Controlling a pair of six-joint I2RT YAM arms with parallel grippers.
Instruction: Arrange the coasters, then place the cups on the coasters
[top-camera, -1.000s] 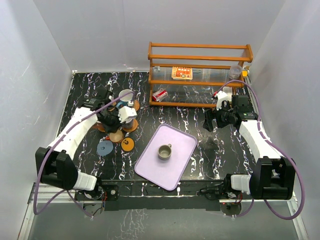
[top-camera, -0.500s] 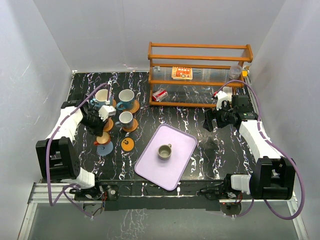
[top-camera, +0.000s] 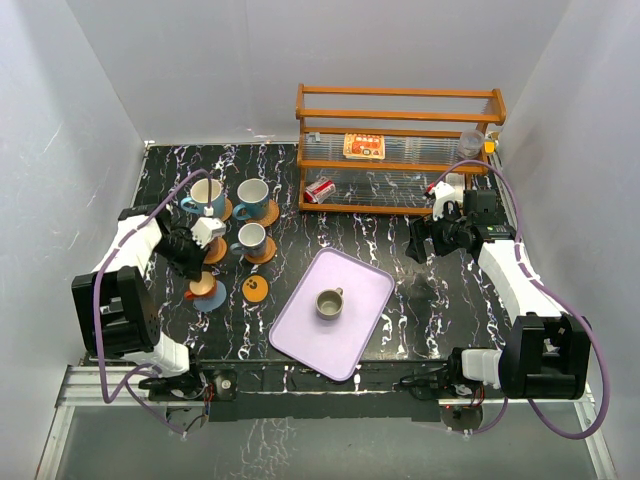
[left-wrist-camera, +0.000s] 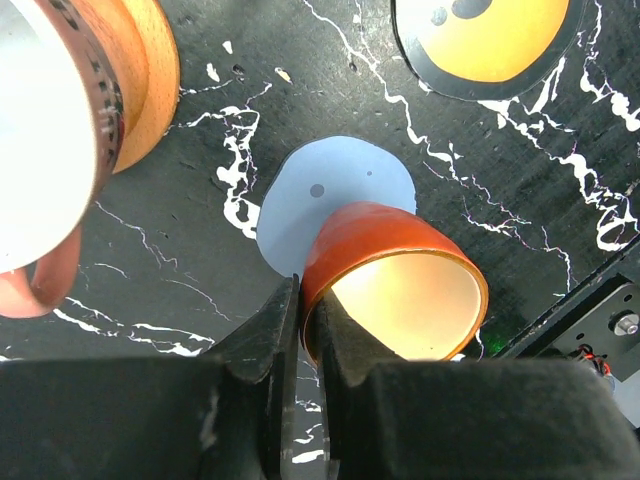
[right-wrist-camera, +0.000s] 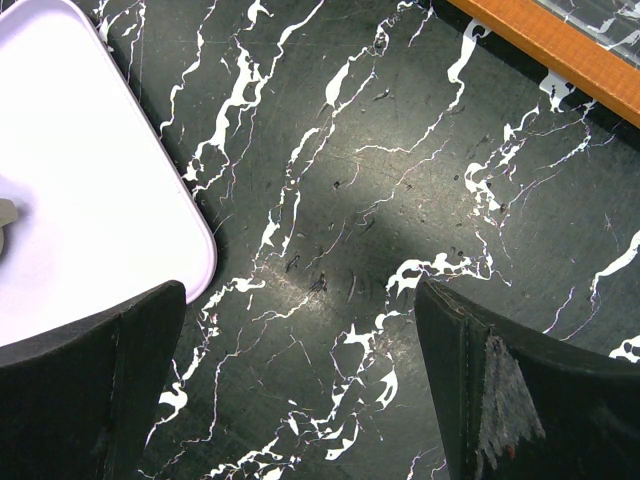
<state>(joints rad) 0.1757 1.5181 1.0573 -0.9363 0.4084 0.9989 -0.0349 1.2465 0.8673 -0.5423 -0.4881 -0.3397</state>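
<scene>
Overhead view of a black marble table. Within the last second the left arm has swung back from the cluster of cups toward the near left. The left gripper (left-wrist-camera: 305, 300), clenched on the wall of the small orange cup (left-wrist-camera: 400, 285), now holds it tilted over the grey-blue coaster (left-wrist-camera: 330, 185), touching or just above it. It looks ready to set down. Beside it, the dotted orange coaster (top-camera: 255, 288) is bare, and an olive-grey mug (top-camera: 329, 303) waits on the lilac tray (top-camera: 300, 338). The right gripper (right-wrist-camera: 305, 390) hangs unmoved, spread wide and holding nothing.
</scene>
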